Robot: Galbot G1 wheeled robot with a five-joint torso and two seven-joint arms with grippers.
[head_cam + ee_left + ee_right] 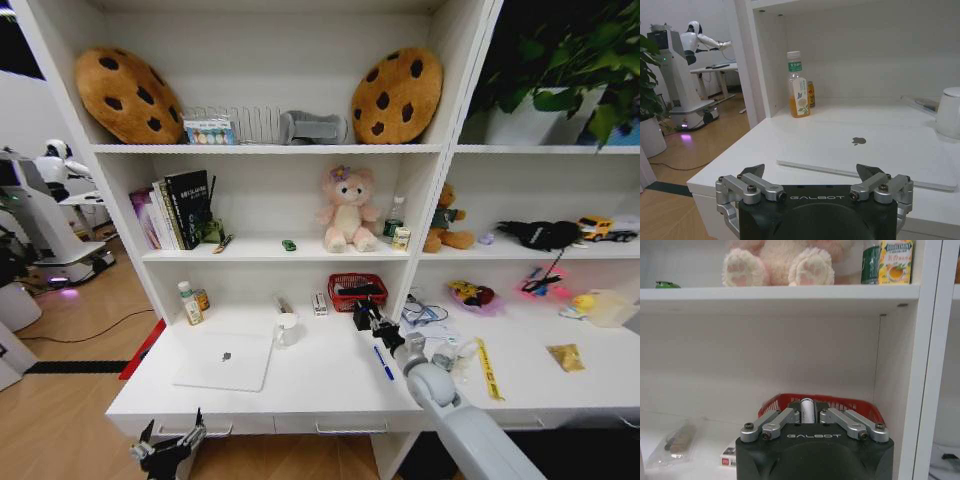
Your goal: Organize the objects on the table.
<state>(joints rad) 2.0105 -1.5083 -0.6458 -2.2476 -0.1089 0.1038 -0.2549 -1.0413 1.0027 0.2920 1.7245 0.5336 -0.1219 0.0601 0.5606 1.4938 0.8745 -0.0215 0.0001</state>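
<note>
Wood floor at lower left of the head view; another robot (45,215) stands far left. Left gripper (170,448) hangs at the bottom edge before the white desk (320,385), fingers spread, grasping nothing. Silver laptop (224,361) lies closed, lower-centre left. Blue pen (383,362) right of centre. Right gripper (364,314) is clenched on a white cylinder (806,412) before the red basket (357,291). Yellow measuring strip (488,367) lies further right.

A closed silver laptop (224,361) is laid flat on the white worktop (320,385); a blue pen (384,362) is seen at its three o'clock.
</note>
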